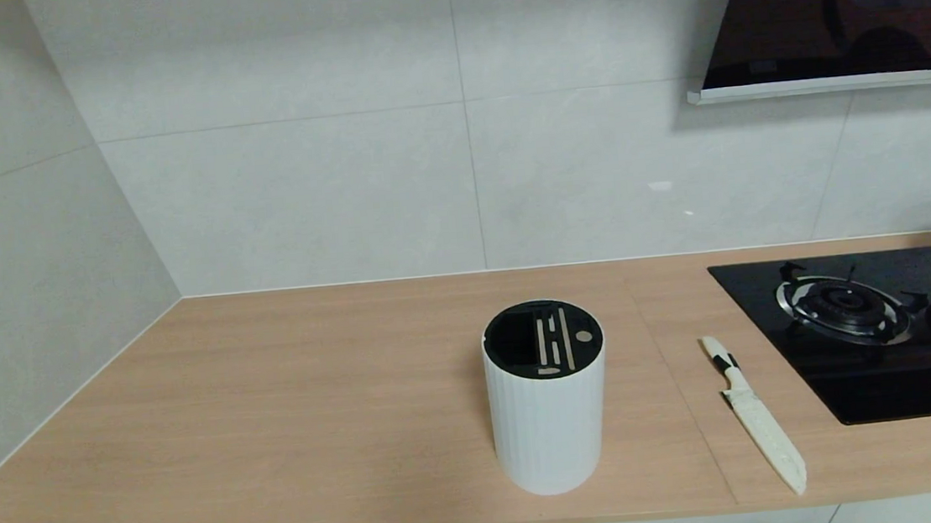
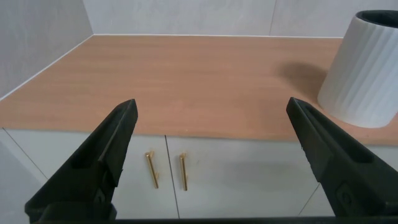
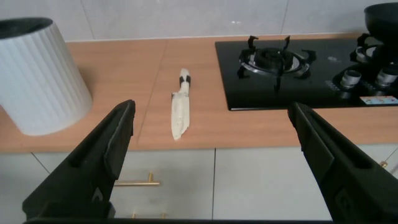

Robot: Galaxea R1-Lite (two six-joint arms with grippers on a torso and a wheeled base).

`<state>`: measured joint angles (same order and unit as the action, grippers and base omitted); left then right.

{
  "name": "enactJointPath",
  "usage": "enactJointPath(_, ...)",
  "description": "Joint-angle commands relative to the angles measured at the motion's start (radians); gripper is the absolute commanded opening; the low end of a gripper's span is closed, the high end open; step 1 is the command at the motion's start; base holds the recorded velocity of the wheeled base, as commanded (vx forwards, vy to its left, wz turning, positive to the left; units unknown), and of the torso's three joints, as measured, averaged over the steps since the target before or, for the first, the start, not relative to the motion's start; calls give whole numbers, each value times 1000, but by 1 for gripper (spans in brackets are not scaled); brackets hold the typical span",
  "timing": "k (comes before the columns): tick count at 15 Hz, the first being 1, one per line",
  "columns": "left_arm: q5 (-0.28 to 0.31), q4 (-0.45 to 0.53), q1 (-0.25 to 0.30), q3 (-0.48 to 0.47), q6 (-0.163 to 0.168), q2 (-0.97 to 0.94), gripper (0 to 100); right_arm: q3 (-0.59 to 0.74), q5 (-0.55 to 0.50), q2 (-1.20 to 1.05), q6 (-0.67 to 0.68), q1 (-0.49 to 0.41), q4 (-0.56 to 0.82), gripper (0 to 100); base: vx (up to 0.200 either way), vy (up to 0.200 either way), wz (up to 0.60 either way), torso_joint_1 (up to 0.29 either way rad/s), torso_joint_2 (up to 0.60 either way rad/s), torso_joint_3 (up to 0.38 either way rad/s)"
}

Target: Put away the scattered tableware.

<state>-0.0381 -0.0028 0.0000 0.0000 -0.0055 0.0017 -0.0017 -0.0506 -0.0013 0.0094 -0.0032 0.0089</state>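
on the counter the knife lies beside the holder, not stowed; left gripper and right gripper both spread, empty.

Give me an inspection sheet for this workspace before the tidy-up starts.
Surface: wooden countertop, no spills seen.
Job's things: knife lying flat between holder and gas hob; holder upright, nothing sticking out of its slots.
Clutter: nothing seen.
Grippers: left gripper and right gripper, jaws open, holding nothing, off the counter's front edge.
Cables: nothing seen.
Surroundings: tiled wall, range hood, cabinet doors below.
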Motion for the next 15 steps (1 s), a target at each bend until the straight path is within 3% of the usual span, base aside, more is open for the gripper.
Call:
enactJointPath(1, 0, 0, 0, 0, -1, 0, 100, 0, 0, 1, 0, 0, 0, 100, 0, 0, 0, 0, 0, 0)
enactJointPath(9, 0, 0, 0, 0, 1, 0, 100, -1, 5, 1, -46, 0, -1, 100, 0, 0, 0, 0, 0, 0)
enactJointPath(11, 0, 0, 0, 0, 1, 0, 100, -75, 31, 18, -42, 5, 3, 100, 0, 0, 0, 0, 0, 0)
enactJointPath(15, 0, 0, 0, 0, 1, 0, 100, -170, 55, 259, -34, 14, 0, 100, 0, 0, 0, 0, 0, 0)
